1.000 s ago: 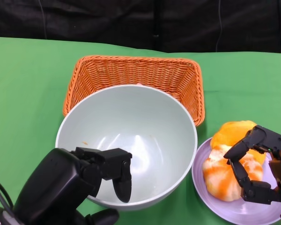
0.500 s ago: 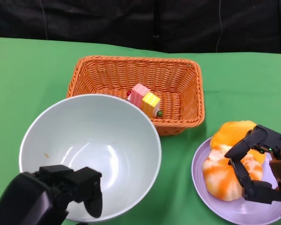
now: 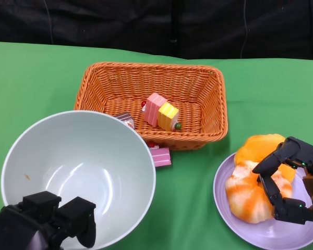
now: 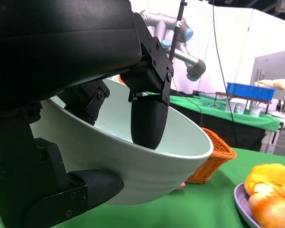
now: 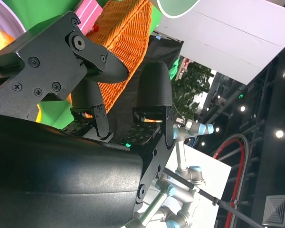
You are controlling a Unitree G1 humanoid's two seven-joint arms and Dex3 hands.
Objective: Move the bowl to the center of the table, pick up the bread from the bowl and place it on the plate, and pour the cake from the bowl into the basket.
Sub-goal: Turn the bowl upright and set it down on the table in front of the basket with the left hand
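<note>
My left hand (image 3: 41,224) grips the near rim of the pale green bowl (image 3: 78,172) at the lower left, fingers (image 4: 149,118) inside and thumb under the wall. The bowl looks empty. The orange basket (image 3: 198,88) stands behind it with a pink and yellow cake (image 3: 163,113) on its floor. A dark piece (image 3: 125,120) shows at the basket's near left corner, partly behind the bowl. A pink slice (image 3: 160,156) lies on the cloth outside the basket's front wall. The orange bread (image 3: 248,195) lies on the purple plate (image 3: 255,234). My right hand (image 3: 289,182) hovers closed beside the bread.
The green table runs to a dark backdrop behind the basket. Bare cloth lies between bowl and plate and to the left of the basket. The left wrist view shows the basket (image 4: 218,152) and bread (image 4: 270,190) beyond the bowl (image 4: 147,161).
The bowl has swung left and toward me, away from the basket. Cake pieces now show in the basket and one in front of it. The right hand has stayed put.
</note>
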